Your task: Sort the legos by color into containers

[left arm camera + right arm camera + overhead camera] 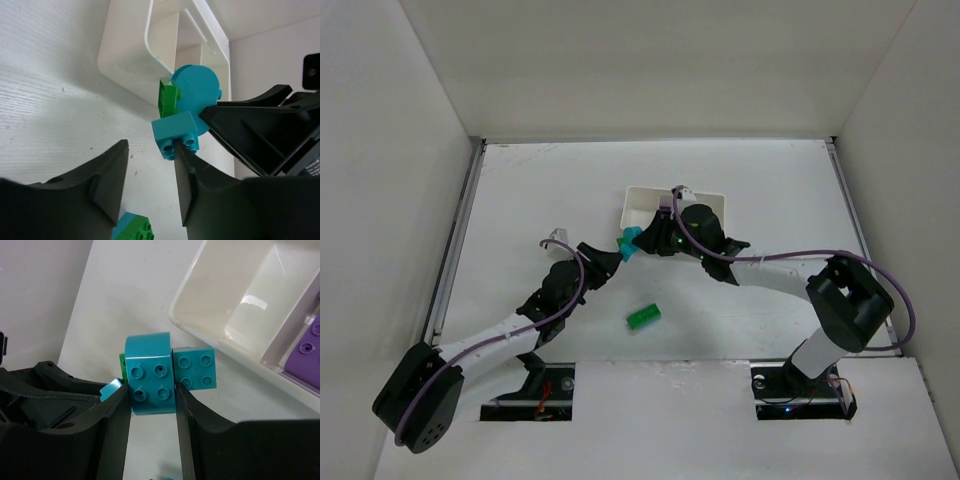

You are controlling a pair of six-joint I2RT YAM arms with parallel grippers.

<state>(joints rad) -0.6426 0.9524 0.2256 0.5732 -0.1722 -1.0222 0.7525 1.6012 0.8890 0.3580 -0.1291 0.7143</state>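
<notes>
My right gripper (642, 243) (151, 389) is shut on a cyan rounded brick (150, 375), held just off the near-left corner of the white tray (640, 195) (200, 325). A cyan square brick (195, 369) (175, 135) and a green brick (169, 97) are joined to it. My left gripper (613, 256) (150, 147) is open, and its right fingertip (181, 155) touches the underside of the cyan square brick. A purple brick (305, 352) lies in a tray compartment. A green brick (643, 317) lies on the table in front.
In the left wrist view, the loose brick near the bottom (132, 227) shows a cyan and a green part. The right arm's black fingers (260, 130) crowd the right of that view. White walls enclose the table.
</notes>
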